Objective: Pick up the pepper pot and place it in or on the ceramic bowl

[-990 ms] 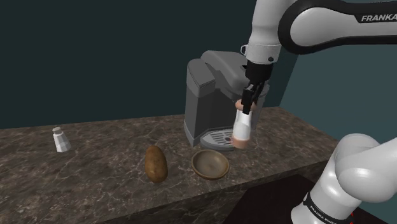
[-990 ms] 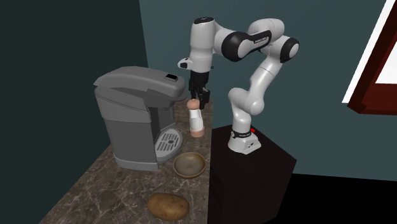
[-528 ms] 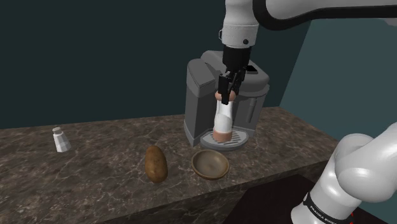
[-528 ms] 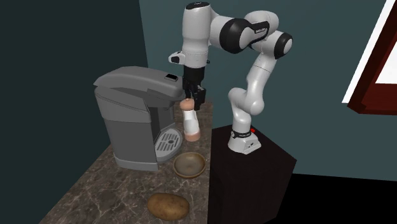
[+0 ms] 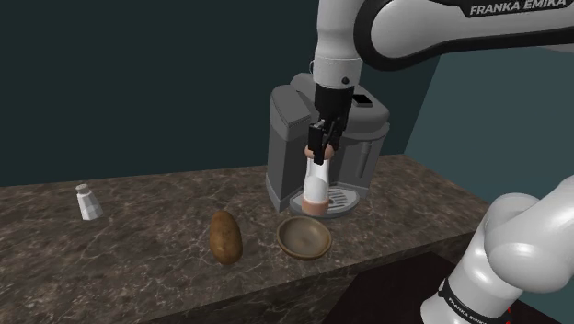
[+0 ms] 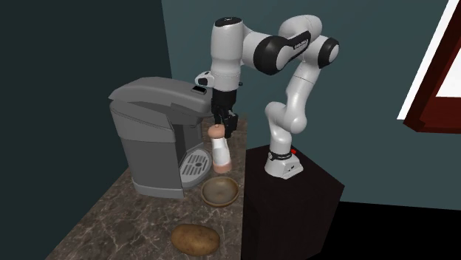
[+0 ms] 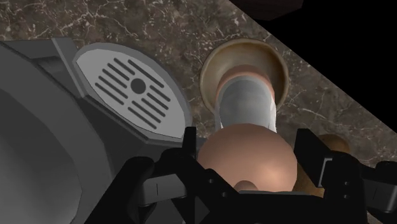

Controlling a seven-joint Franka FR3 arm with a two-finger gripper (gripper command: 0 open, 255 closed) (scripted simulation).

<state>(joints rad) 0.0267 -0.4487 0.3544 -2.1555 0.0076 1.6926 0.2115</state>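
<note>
Counter is seen as dark brown marbled stone, edge running beside the black stand. A grey boxy coffee machine is placed at the back of the counter, closest obstacle to the grasped pot; its slotted oval drip grille is seen just beside the bowl. A brown lumpy potato is laid near the bowl, on the shoulder view's left of it. A small pale shaker is stood well apart, far to the shoulder view's left.

Bowl is seen as round, shallow, brown-tan with a dull glaze, set on the counter in front of the machine.

Pot is shaped as a slim cylinder, pale grey-white body, coppery rounded cap and base. It is held in the air, slightly tilted, directly above the bowl and clear of it, close in front of the machine's drip area. In the wrist view its lower end is lined up inside the bowl's rim.

Arm is arched up from the stand, wrist pointed straight down. End effector is clamped on the pot's cap, black fingers pressed at either side.
</note>
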